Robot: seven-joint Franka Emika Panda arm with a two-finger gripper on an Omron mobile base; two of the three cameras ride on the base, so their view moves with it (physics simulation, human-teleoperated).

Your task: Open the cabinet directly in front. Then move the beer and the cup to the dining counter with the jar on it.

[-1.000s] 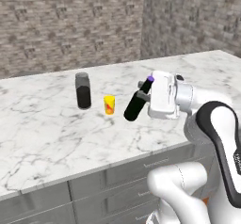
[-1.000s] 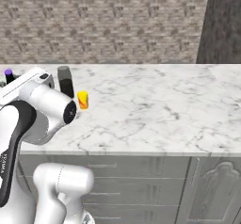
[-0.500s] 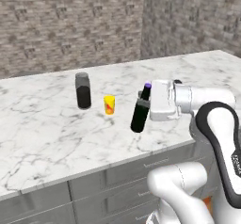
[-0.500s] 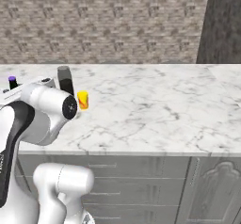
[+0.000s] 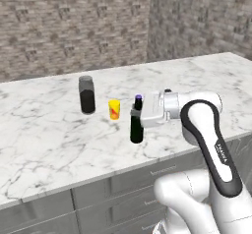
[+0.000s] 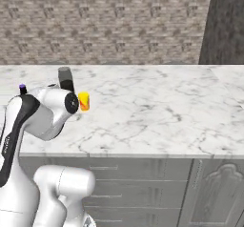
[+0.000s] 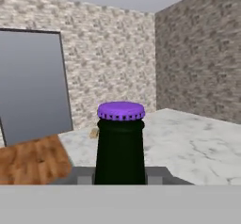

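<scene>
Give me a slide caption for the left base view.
Gripper holds the beer upright above the dining counter, near the cup and jar.

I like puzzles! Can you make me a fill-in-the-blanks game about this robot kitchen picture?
1. The beer has a ____ cap.
2. The cup between the jar and the beer is ____.
3. The beer is held ____ above the dining counter.
4. The robot's fingers grip the ____.

Missing words: purple; yellow; upright; beer
</scene>
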